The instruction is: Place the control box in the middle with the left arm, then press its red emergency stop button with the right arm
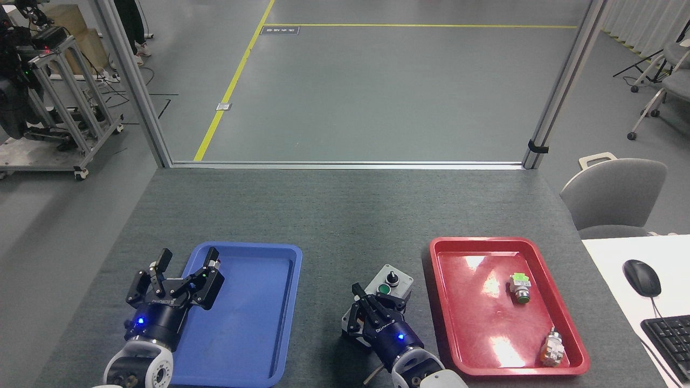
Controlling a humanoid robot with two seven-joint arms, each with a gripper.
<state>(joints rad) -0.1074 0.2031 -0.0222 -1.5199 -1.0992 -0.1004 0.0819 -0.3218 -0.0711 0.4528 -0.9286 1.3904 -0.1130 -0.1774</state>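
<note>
Head view: control box (389, 284) between blue tray (280, 258) and red tray (447, 253) near tabletop's front edge, placement apparently done; my right claw (372, 315), fingers drawn together, covers the emergency stop; my left claw (180, 277) spread, empty.

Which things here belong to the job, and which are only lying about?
Job: control box; right gripper over it; left gripper.
Lying about: blue tray; red tray with two switch parts; mouse; keyboard.

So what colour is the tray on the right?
Red, shiny; the tray shows in the head view.
</note>
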